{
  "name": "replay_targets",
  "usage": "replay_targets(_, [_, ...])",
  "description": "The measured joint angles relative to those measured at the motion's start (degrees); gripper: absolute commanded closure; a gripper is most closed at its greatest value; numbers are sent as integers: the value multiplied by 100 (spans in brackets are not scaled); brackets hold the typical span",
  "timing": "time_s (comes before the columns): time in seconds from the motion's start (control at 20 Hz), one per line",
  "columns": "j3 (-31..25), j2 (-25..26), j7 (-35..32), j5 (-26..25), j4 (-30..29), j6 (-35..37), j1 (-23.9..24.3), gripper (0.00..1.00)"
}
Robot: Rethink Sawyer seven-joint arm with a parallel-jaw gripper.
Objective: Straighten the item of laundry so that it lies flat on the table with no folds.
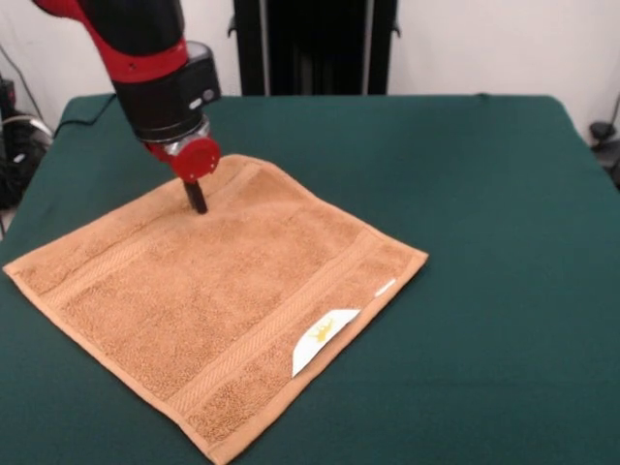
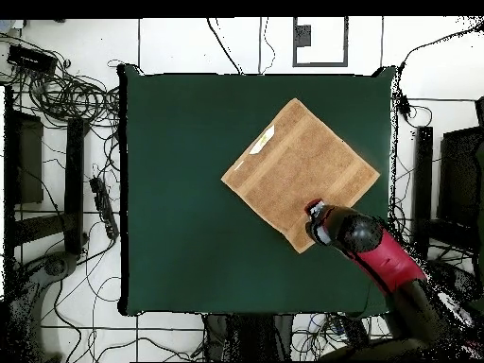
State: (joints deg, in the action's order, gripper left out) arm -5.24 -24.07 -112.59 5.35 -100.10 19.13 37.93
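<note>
The orange-tan terry towel [image 1: 213, 300] lies spread out as a flat diamond on the dark green table [image 1: 484, 242], left of centre in the front view. Its woven border bands show, and its white label with a yellow mark [image 1: 325, 339] sits at the near right edge. In the overhead view the towel [image 2: 298, 170] lies toward the right side of the table [image 2: 189, 189]. My gripper [image 1: 197, 199] comes down from the red and black arm and its dark tip rests on the towel near its far corner. It also shows in the overhead view [image 2: 314, 210], by the towel's corner nearest the robot.
Cables and equipment [image 2: 57, 95] lie on the floor around the table. The black robot pedestal [image 1: 310, 44] stands behind the far table edge.
</note>
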Motion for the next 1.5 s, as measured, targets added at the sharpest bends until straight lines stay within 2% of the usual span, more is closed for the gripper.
replay_targets(0.2, [-113, 21, 0, -492, 323, 324, 270, 100])
replay_targets(0.7, [-329, 24, 1, -1296, 787, 473, 684, 100])
replay_targets(1.1, [-332, 7, 1, -1442, 844, 472, 697, 100])
replay_targets(1.5, [-212, -60, 1, -1438, 816, 342, 436, 100])
